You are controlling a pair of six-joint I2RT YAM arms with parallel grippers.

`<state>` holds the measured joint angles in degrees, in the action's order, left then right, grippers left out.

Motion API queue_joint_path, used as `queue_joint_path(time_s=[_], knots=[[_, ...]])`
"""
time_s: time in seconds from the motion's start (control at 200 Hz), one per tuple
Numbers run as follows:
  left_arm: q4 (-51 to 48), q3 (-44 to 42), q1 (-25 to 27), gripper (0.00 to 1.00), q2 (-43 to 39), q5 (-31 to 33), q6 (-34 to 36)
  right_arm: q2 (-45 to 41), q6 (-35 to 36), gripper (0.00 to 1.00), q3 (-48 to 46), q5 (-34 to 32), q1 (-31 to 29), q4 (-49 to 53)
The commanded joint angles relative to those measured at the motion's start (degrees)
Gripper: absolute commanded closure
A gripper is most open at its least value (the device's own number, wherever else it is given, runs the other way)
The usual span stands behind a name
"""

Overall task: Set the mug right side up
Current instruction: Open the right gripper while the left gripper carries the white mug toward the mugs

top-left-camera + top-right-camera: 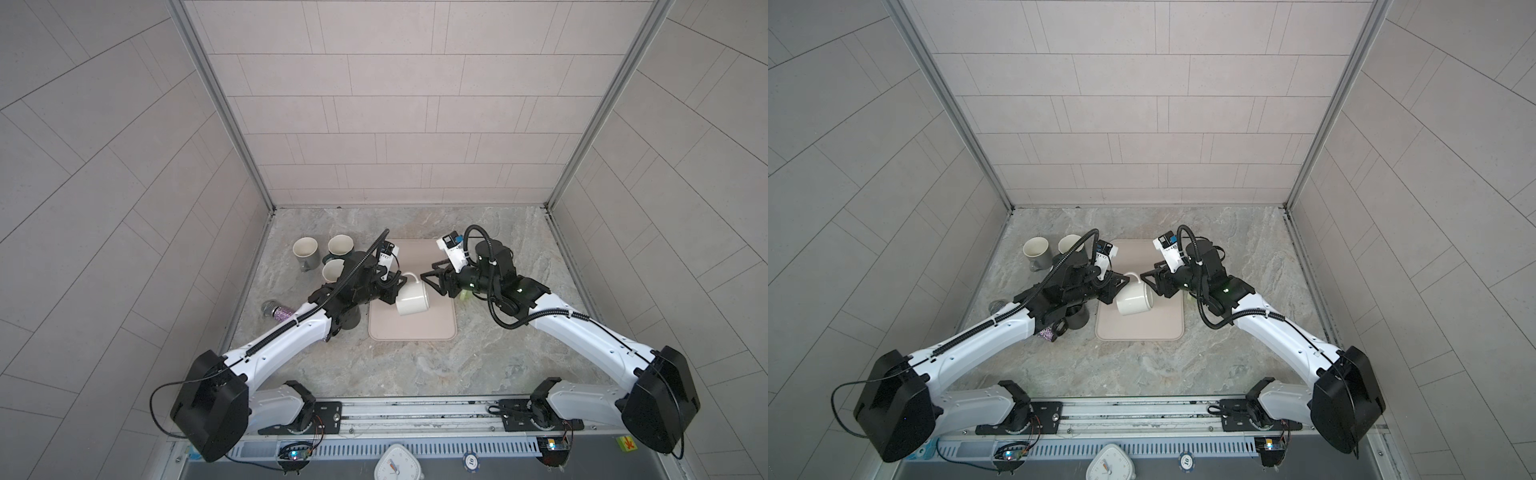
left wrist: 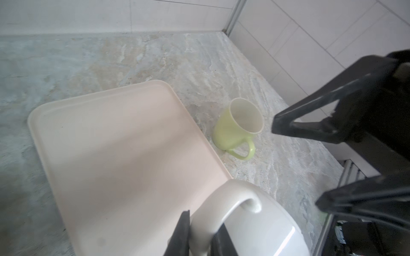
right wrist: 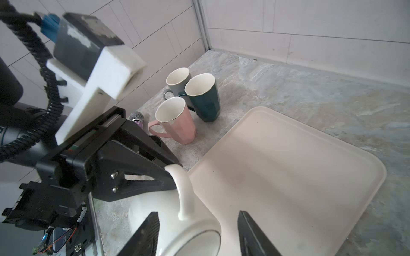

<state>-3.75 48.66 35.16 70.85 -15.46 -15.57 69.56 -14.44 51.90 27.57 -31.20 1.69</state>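
Observation:
A white mug (image 1: pixel 412 301) (image 1: pixel 1136 300) hangs tilted on its side over the beige tray (image 1: pixel 415 330) (image 1: pixel 1142 330), handle uppermost. My left gripper (image 1: pixel 395 286) (image 2: pixel 200 235) is shut on the mug's handle (image 2: pixel 224 206), one finger on each side of the loop. My right gripper (image 1: pixel 430 276) (image 3: pixel 197 221) is open just to the right of the mug. Its two fingers (image 3: pixel 150 223) stand apart on either side of the mug's round end (image 3: pixel 195 239) without touching it.
A pale green mug (image 2: pixel 235 130) stands upright just right of the tray (image 2: pixel 111 144). Upright grey (image 3: pixel 177 82), dark green (image 3: pixel 204 97) and pink (image 3: pixel 175 122) mugs cluster at the back left. A glittery microphone (image 1: pixel 276 311) and a dark mug (image 1: pixel 349 322) lie under my left arm.

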Motion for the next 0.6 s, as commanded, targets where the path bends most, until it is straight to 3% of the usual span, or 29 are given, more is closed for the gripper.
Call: queue_joint_path(time_s=[0.0,0.22,0.37,0.595], knots=[[-6.7,5.6,0.1,1.00,-0.3,8.1,0.5,-3.8,-1.1,0.42,-1.2,-3.8,0.4,-1.3],[-26.7,18.9,-0.2,1.00,4.0,18.2,3.0,-9.7,-0.9,0.42,-4.0,-5.8,0.4,-0.7],[-40.2,26.3,-0.8,1.00,5.6,29.6,3.3,-15.5,0.3,0.41,-6.9,-6.9,0.4,0.1],[-52.5,32.5,-6.1,1.00,3.1,33.3,4.4,-22.4,0.4,0.41,-10.8,-6.9,0.4,2.2]])
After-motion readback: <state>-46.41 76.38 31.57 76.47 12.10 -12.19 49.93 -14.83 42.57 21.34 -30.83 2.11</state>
